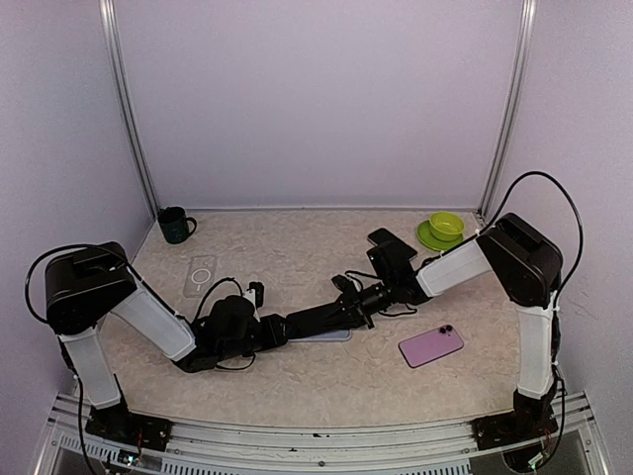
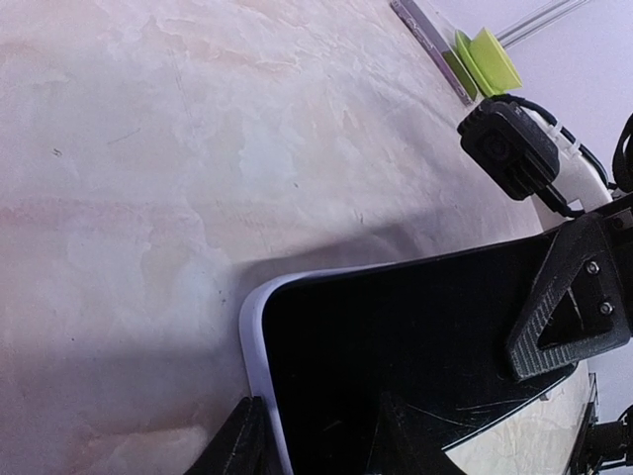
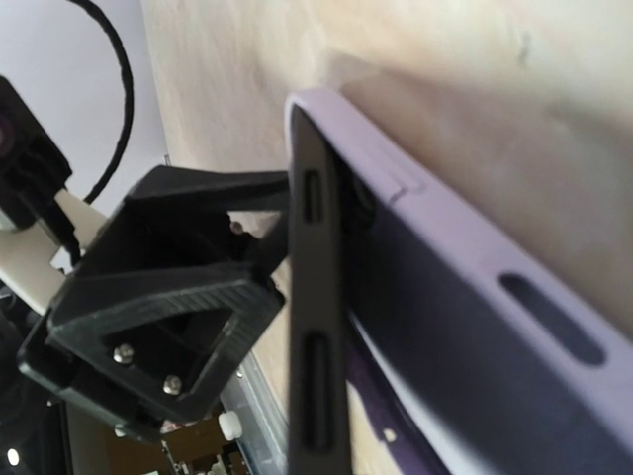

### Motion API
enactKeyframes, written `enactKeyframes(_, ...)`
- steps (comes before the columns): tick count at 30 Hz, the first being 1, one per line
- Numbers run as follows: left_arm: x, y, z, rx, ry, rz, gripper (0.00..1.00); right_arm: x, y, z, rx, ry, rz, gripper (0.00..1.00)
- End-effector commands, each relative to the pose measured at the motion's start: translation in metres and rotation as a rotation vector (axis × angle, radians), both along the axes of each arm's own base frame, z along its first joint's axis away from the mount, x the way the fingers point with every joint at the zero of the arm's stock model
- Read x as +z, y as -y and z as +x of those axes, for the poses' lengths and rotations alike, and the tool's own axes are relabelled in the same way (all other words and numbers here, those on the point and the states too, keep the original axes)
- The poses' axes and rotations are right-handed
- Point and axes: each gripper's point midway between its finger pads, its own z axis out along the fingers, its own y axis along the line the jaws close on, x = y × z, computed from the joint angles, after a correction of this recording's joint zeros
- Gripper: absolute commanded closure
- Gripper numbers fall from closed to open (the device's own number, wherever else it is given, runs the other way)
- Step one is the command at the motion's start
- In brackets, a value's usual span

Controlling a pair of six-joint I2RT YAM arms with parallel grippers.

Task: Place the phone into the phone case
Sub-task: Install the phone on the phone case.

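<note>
The phone (image 2: 415, 336) is black, with its glass towards the left wrist camera. One end sits in the pale lavender phone case (image 2: 253, 327). Seen edge-on in the right wrist view, the phone (image 3: 315, 327) meets the case (image 3: 465, 267) at the far end and stands off it nearer the camera. My left gripper (image 2: 321, 440) is part open at the cased end, one finger outside the case rim and one on the glass. My right gripper (image 1: 394, 275) is shut on the phone, one of its fingers (image 2: 559, 312) lying over the screen. The left gripper (image 1: 373, 295) meets it mid-table.
A dark green mug (image 1: 176, 225) stands back left. A green bowl (image 1: 446, 226) on a green plate sits back right. A clear case (image 1: 201, 274) lies left of centre. A purple phone-shaped slab (image 1: 431, 345) lies front right. A pale flat piece (image 1: 334, 335) lies under the phone.
</note>
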Motion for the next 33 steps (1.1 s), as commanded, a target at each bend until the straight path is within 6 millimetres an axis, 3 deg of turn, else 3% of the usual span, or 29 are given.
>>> enactKeyframes(1,0.024,0.014,-0.008,-0.076,0.031,-0.081,0.6,-0.008,-0.006,-0.012,0.01,0.029,-0.063,1.0)
enactKeyframes(5,0.044,0.004,-0.004,-0.052,0.066,-0.104,0.56,0.007,-0.002,-0.005,-0.009,0.076,-0.018,1.0)
enactKeyframes(12,0.055,-0.017,-0.002,0.006,0.094,-0.08,0.53,0.022,-0.002,-0.002,-0.013,0.121,0.037,1.0)
enactKeyframes(20,0.037,-0.027,-0.002,0.043,0.046,-0.052,0.52,0.035,-0.002,-0.005,-0.002,0.146,0.078,1.0)
enactKeyframes(33,0.023,-0.011,-0.003,-0.045,0.024,-0.08,0.53,0.054,0.0,-0.008,0.009,0.204,0.126,1.0)
